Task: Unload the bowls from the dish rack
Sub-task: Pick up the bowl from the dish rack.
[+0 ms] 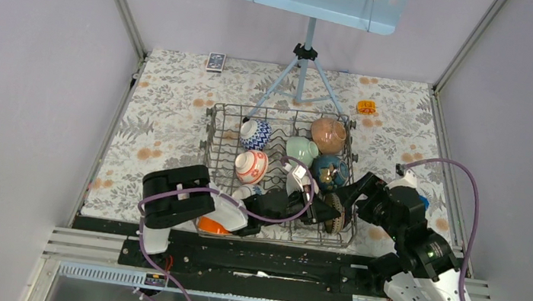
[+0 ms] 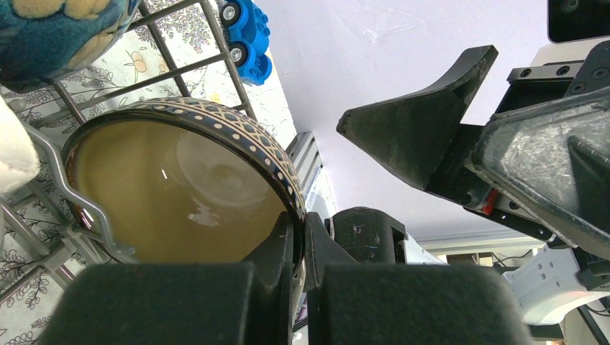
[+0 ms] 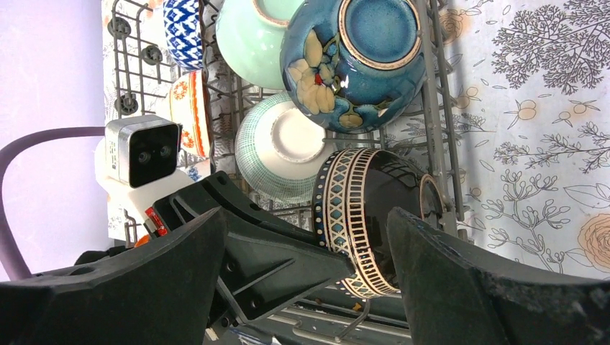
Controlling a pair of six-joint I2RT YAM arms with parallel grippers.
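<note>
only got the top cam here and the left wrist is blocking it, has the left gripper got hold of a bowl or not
observer: yes. The left wrist view shows the left gripper shut on the rim of the dark brown bowl, one finger inside and one outside.
operator: and the right one, is it gripping that bowl too
observer: no. In the right wrist view the right gripper is open wide, with a finger on either side of the bowl.
operator: is the bowl out of the rack
observer: no. It stands on edge inside the dish rack, next to the blue floral bowl.
</note>
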